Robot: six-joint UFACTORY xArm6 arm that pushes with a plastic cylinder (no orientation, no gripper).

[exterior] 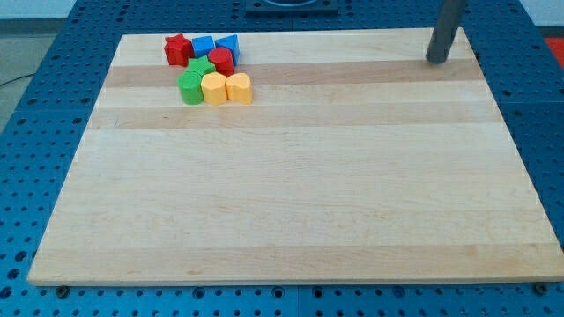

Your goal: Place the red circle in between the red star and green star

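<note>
The blocks are clustered at the view's top left on the wooden board [291, 176]. The red star [177, 49] is at the cluster's top left. The red circle [221, 61] stands to its right, just below the blue blocks. The green star [201, 69] lies between them, slightly lower, touching the red circle. My tip [436, 61] rests on the board at the view's top right, far from all the blocks.
A blue cube [203, 47] and a blue triangle-like block [228, 45] sit at the cluster's top. A green circle [190, 88], a yellow hexagon-like block [214, 89] and a yellow block [238, 88] form the bottom row.
</note>
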